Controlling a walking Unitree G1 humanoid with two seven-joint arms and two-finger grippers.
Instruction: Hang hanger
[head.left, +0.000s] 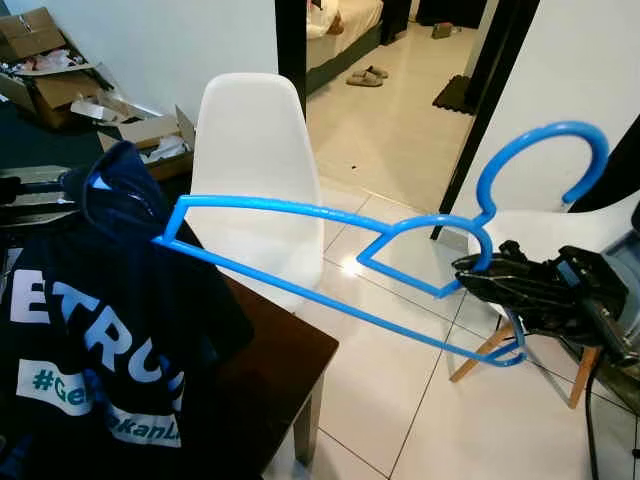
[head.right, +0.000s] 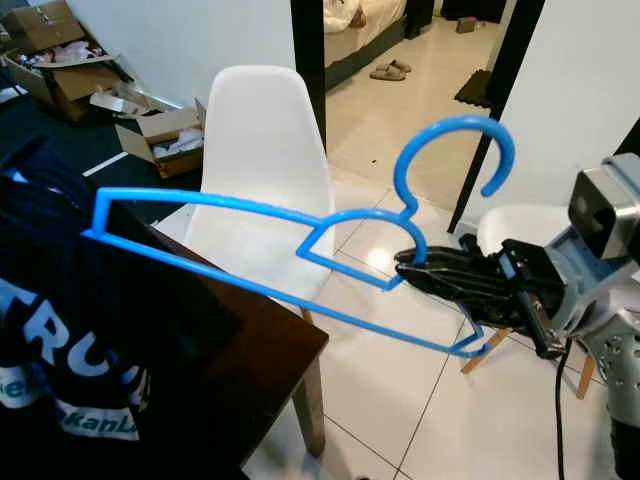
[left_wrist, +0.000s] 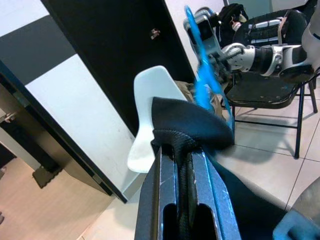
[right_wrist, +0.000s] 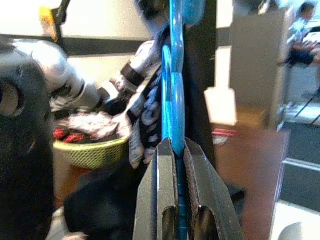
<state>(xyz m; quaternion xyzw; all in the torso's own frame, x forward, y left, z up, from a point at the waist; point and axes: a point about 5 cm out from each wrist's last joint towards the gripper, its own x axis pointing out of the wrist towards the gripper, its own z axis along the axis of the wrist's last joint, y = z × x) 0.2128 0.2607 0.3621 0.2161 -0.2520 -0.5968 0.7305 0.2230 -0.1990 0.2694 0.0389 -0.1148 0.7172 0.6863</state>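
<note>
The right pincer (head.right: 415, 268) clamps a thin blue plastic hanger (head.right: 260, 245); the left pincer (left_wrist: 182, 150) grips a dark shirt (head.left: 100, 320).

Floor: we see glossy pale tiles (head.left: 400, 400).
Furniture: white chair (head.left: 255, 180) behind our dark wooden table (head.left: 275, 370).
Wall: white (head.left: 160, 40).

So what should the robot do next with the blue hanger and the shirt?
Probably slide the hanger further into the shirt. The right gripper grips it near the hook, and just its far end is tucked into the collar, which the left gripper pinches.
</note>
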